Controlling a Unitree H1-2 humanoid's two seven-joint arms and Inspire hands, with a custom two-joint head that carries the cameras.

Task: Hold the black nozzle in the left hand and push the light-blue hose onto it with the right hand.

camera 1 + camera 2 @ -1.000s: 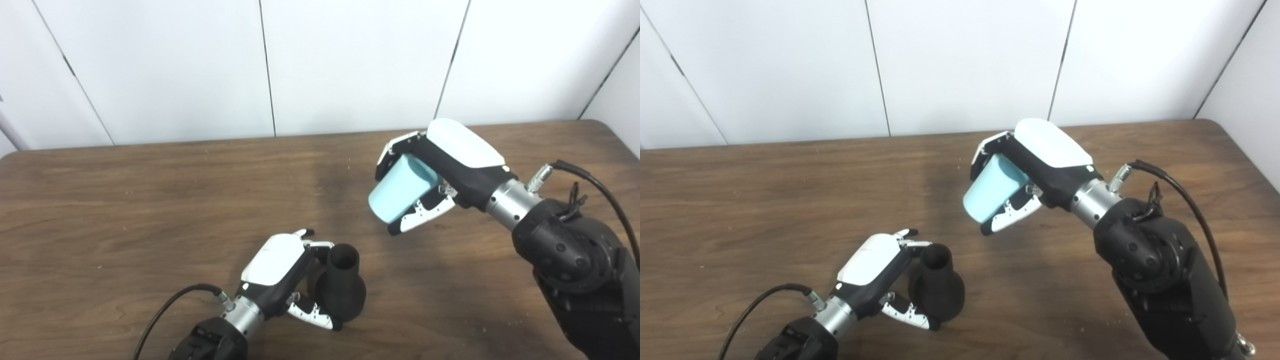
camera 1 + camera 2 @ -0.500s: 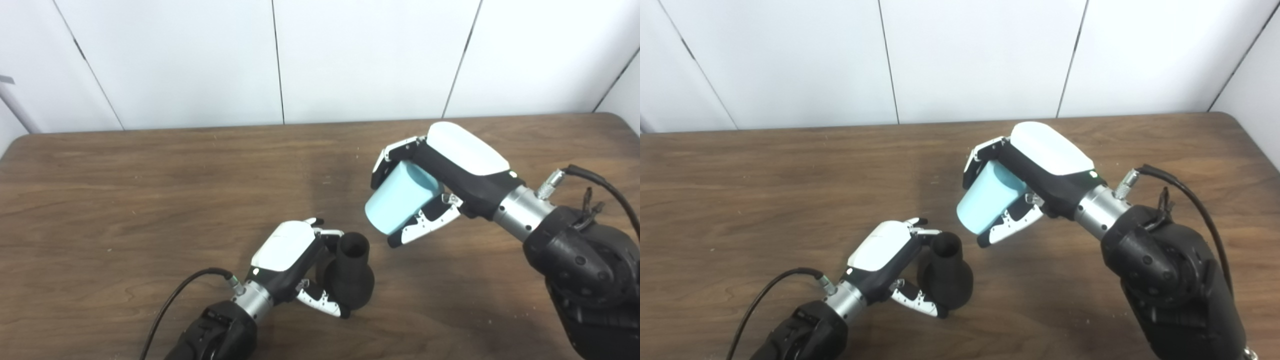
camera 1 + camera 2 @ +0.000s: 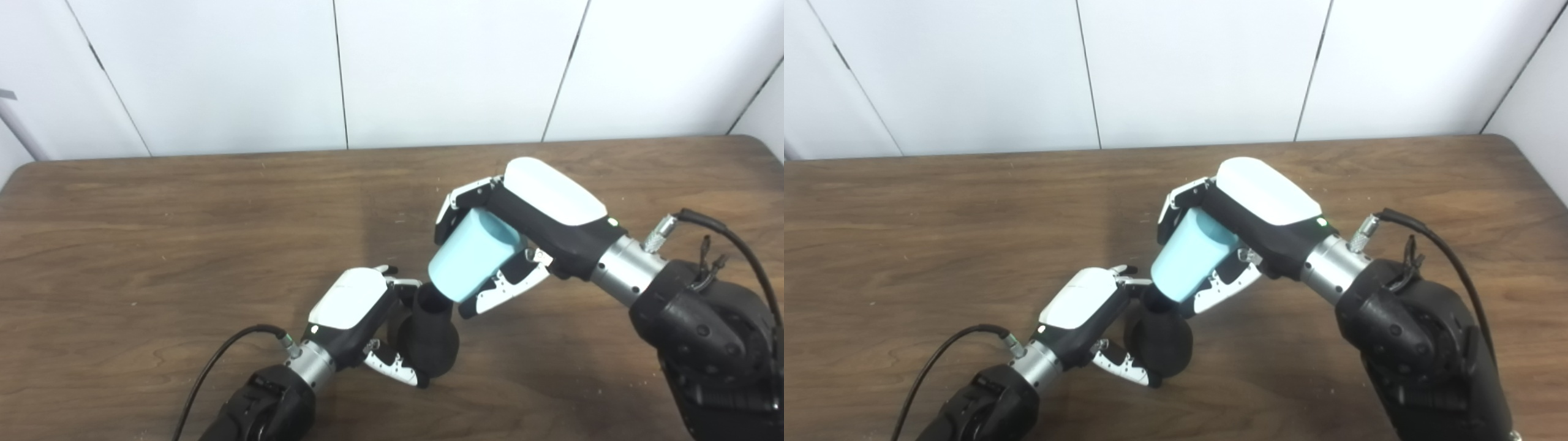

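My left hand (image 3: 361, 318) is shut on the black nozzle (image 3: 429, 340), which stands upright on the wooden table with its narrow neck pointing up. My right hand (image 3: 527, 236) is shut on the light-blue hose piece (image 3: 470, 256), a short cup-like tube tilted down to the left. Its lower end sits right over the nozzle's neck and covers part of the opening. In the right eye view the hose (image 3: 1185, 257) meets the top of the nozzle (image 3: 1157, 343). I cannot tell how far the neck is inside the hose.
The brown wooden table (image 3: 153, 245) runs to a white panelled wall at the back. A black cable (image 3: 214, 367) trails from my left wrist and another cable (image 3: 723, 233) loops off my right forearm.
My right hand has moved left with the light-blue hose, from a clear gap to meeting the nozzle's neck. My left hand and the nozzle have barely moved.
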